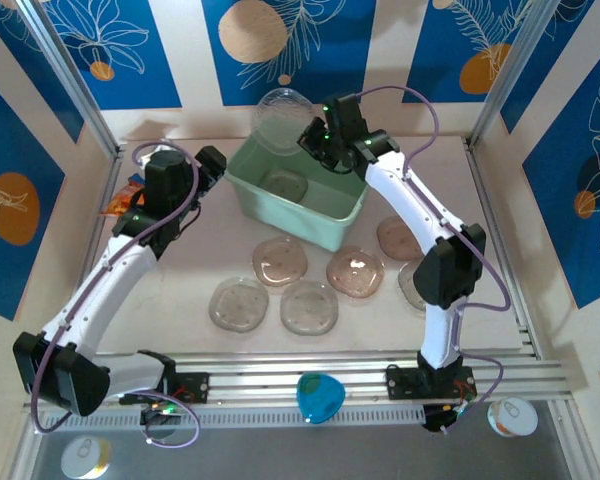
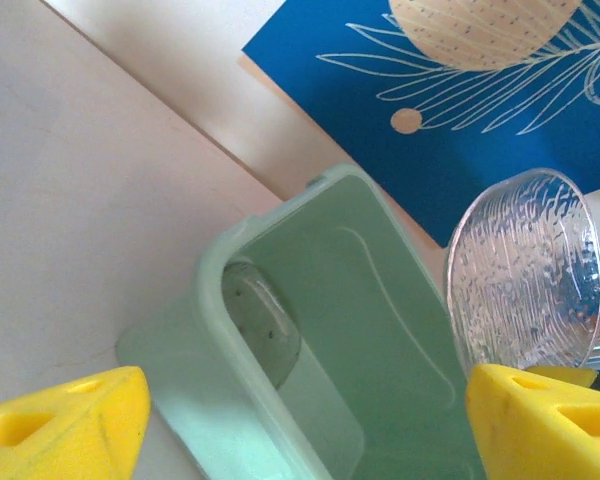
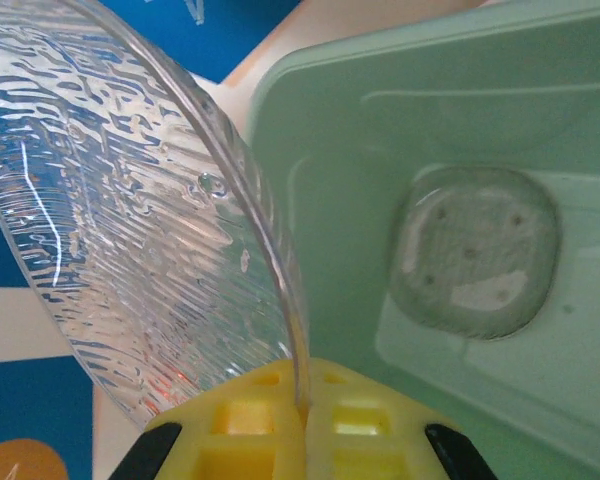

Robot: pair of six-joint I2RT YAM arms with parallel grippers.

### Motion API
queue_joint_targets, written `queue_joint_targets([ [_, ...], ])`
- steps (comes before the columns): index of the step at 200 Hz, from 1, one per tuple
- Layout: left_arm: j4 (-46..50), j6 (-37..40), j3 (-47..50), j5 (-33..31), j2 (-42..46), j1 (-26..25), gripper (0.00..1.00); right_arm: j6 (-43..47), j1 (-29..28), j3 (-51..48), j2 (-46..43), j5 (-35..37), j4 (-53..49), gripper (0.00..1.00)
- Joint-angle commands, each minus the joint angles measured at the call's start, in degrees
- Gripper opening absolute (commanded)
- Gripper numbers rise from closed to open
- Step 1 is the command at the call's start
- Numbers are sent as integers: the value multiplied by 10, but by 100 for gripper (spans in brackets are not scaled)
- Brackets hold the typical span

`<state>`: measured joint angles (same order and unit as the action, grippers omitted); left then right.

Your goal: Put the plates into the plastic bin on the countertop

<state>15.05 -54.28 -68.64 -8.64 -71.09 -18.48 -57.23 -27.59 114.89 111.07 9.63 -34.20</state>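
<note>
Above the plastic bin (image 1: 280,212), the right jaws pinch a clear plate (image 1: 282,118) by its edge. The left jaws gape wide, holding nothing

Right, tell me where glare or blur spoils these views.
Top view: sharp, small glints on the brownish plate. Left wrist: near yellow fingers soft, bin clear. Right wrist: clear plate streaked with highlights, bin rim slightly blurred.
</note>
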Motion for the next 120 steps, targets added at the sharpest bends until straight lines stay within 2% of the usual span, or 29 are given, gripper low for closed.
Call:
queue_joint_targets([
  [1, 33, 31, -17, 84, -19, 28, 82, 32, 21, 26, 14, -39, -44, 1],
  [64, 52, 83, -30, 170, -89, 67, 83, 49, 62, 102, 83, -81, -99, 0],
  [120, 59, 111, -75, 226, -172, 91, 83, 42, 58, 167, 154, -96, -120, 0],
])
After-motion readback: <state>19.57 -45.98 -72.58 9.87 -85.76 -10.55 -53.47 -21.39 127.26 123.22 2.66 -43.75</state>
